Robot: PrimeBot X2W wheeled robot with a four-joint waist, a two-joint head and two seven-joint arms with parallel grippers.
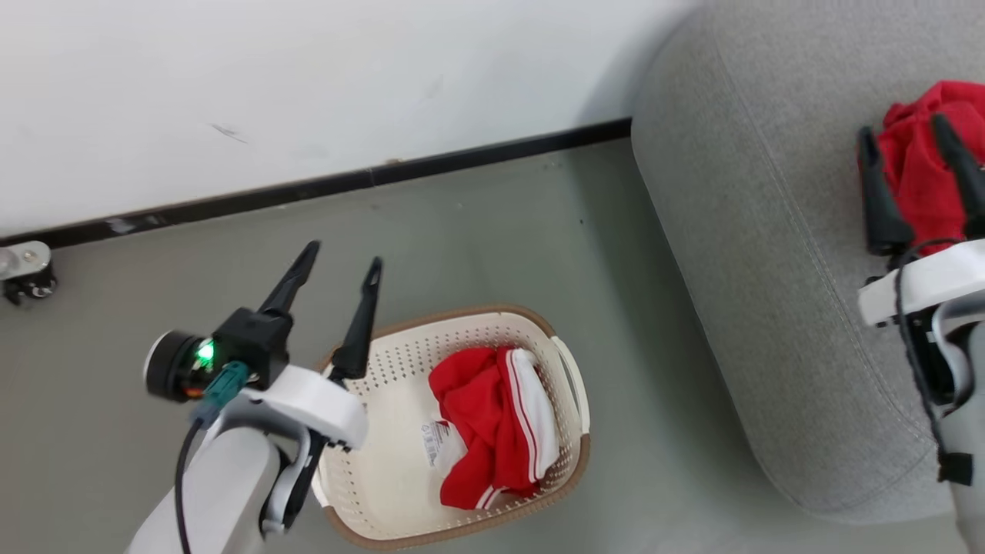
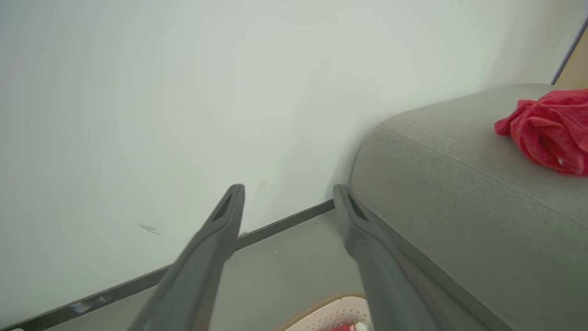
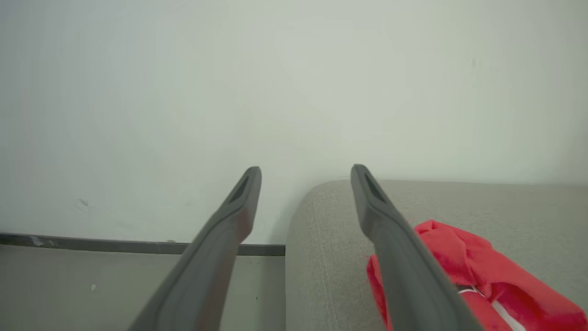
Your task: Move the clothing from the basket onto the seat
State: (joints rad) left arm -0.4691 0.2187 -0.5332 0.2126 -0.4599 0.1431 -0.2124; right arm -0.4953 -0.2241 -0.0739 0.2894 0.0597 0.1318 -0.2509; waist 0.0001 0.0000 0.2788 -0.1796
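Note:
A cream basket (image 1: 385, 492) with a brown rim sits on the floor, holding red and white clothing (image 1: 492, 423). My left gripper (image 1: 342, 258) hangs open over the basket's left rim, empty. Another red garment (image 1: 927, 169) lies bunched on the grey seat (image 1: 746, 231) at the right. My right gripper (image 1: 904, 127) stands open above that garment, nothing between its fingers. The left wrist view shows the seat (image 2: 459, 193), the red garment (image 2: 551, 133) on it and a bit of the basket (image 2: 335, 317). In the right wrist view the garment (image 3: 482, 266) lies on the seat (image 3: 482, 202) below my open fingers.
A white wall (image 1: 308, 85) with a dark baseboard (image 1: 346, 185) runs behind the basket and the seat. A small metal caster (image 1: 23, 273) sits at the far left by the baseboard. Grey-green floor (image 1: 500, 238) lies between the basket and the seat.

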